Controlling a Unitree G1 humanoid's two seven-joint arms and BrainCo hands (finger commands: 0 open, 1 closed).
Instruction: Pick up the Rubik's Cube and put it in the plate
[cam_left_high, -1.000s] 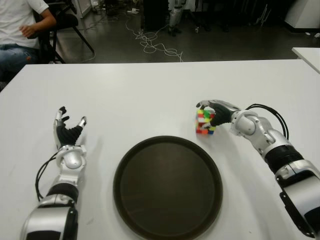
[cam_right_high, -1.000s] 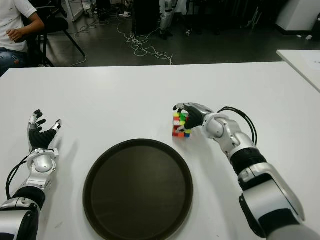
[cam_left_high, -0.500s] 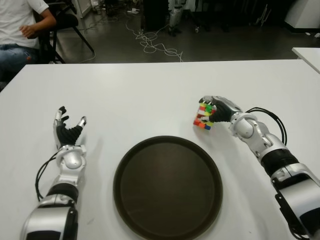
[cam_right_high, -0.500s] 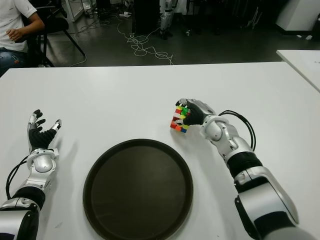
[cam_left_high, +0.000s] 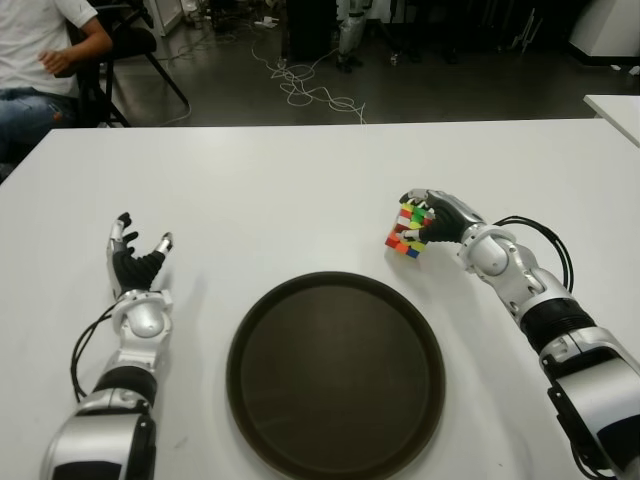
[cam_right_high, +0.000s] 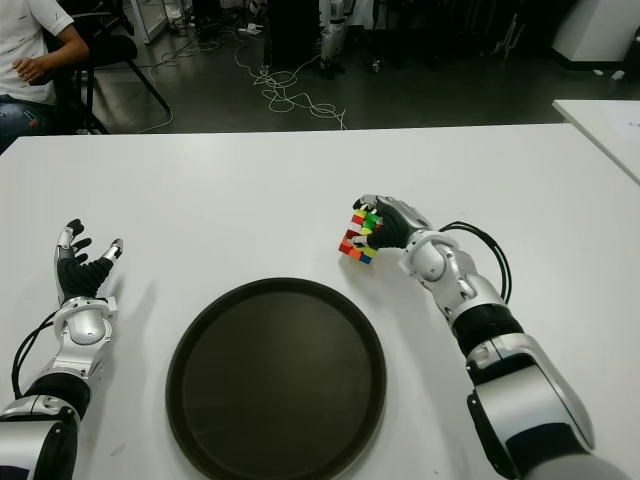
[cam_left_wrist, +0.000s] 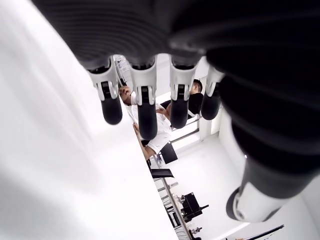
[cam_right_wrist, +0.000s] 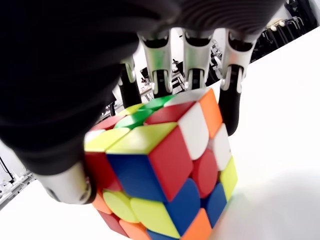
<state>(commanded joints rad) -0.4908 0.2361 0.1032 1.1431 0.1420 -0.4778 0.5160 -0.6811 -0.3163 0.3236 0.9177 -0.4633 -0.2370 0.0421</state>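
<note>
rubik's cube (cam_left_high: 405, 231) sits tilted in the grasp of the right hand (cam_left_high: 437, 222), just beyond the far right rim of the plate (cam_left_high: 335, 374) and not over it; whether its lowest corner touches the white table (cam_left_high: 270, 190) cannot be told from the eye views. in the right wrist view the fingers (cam_right_wrist: 194, 64) curl down over the cube's far side and the thumb (cam_right_wrist: 65, 182) presses the near side, so the hand is closed around it. the plate is a round, dark, shallow tray lying flat near the front edge of the table, between the two arms, with nothing in it. between cube and plate there is only a narrow strip of bare tabletop, with nothing standing in the way. the left hand (cam_left_high: 135, 262) shows well to the left of the plate, palm turned inward, fingers spread and relaxed, holding nothing; its wrist view shows the straight fingertips (cam_left_wrist: 145, 117) apart from one another. a black cable (cam_left_high: 540, 232) loops beside the right forearm. past the far edge of the table lies a dark floor with a tangle of white cords (cam_left_high: 305, 88), and a seated person (cam_left_high: 40, 50) in a white shirt and jeans is at the far left on a black chair (cam_left_high: 135, 45). the corner of a second white table (cam_left_high: 615, 108) shows at the far right.
</note>
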